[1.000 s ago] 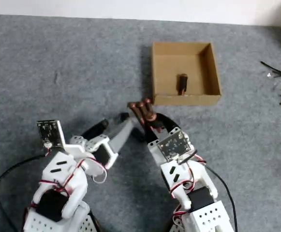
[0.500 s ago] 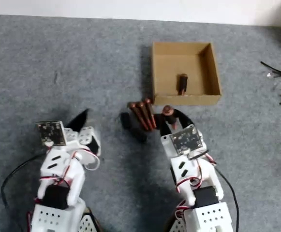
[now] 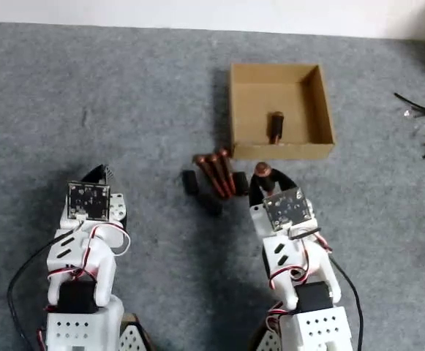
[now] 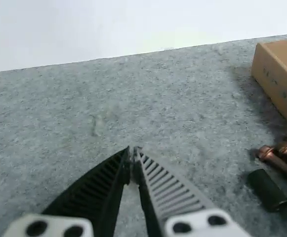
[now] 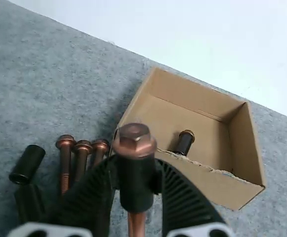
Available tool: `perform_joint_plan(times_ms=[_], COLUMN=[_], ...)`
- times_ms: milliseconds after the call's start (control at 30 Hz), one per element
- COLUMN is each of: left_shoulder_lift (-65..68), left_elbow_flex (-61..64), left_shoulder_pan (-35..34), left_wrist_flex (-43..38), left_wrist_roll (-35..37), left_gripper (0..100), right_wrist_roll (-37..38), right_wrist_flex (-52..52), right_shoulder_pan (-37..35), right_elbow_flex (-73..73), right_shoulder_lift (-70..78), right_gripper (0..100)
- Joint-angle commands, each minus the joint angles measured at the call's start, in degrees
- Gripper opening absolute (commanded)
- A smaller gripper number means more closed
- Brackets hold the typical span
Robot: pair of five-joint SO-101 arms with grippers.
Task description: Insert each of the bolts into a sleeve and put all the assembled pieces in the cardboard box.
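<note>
Right gripper point(image 5: 136, 170) is clamped on a bolt-and-sleeve piece point(image 5: 135, 139). Jaws sit on the black sleeve, copper hex head up, shank poking out below. The piece is held upright just in front of the cardboard box point(image 3: 281, 151), not over it yet. Left gripper point(image 4: 133, 164) is shut and empty, well back on its own side.

One finished piece point(image 3: 276, 126) lies in the box. Three loose bolts point(image 3: 216, 174) lie side by side near the box's front corner, with loose sleeves point(image 3: 190, 181) just beside them.

Handling guess: the metal bolt looks stiff, smooth and heavy for its size. It may slide out of the sleeve if tipped head-down, so holding by the sleeve with the head up seems right.

Surface is a grey felt mat point(image 3: 124, 88), soft-looking and likely grippy. A white wall point(image 4: 108, 29) stands behind it.
</note>
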Motion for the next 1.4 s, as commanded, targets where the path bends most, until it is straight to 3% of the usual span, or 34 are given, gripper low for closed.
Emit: perform_joint_plan(times_ms=[0, 167, 467, 667, 800, 1033, 1267, 1367], left_shoulder_lift=[-0.57, -0.48, -0.48, -0.48, -0.48, -0.48, -0.48, -0.48], left_elbow_flex=[0.57, 0.57, 1.1, 1.1, 1.1, 1.1, 1.1, 1.1], left_shoulder_pan=[-0.13, 1.45, 1.45, 1.45, 1.71, 1.71, 1.71, 1.71], left_wrist_flex=[0.09, 0.18, -0.26, -0.26, -0.26, -0.26, -0.26, -0.26], left_wrist_roll=[-0.44, -0.62, -0.7, -0.79, -0.79, -0.7, -0.7, -0.7], left_gripper=[4, 4, 4, 4, 4, 4, 4, 4], right_wrist_roll=[0.09, -4.13, -10.02, -18.9, -24.09, -24.62, -24.53, -24.53], right_wrist_flex=[-1.1, -1.36, -1.27, -1.1, -1.1, -1.1, -1.1, -1.01], right_shoulder_pan=[0.4, 0.4, 0.75, 1.63, 4.26, 6.55, 6.29, 6.29], right_elbow_flex=[-0.4, -13.49, -53.14, -72.75, -79.25, -84.26, -84.18, -84.09], right_shoulder_lift=[-0.22, 9.1, 59.65, 84.44, 95.52, 107.47, 110.02, 110.2], right_gripper=[0.5, 0.5, 0.5, 0.5, 0.5, 0.5, 0.7, 5.8])
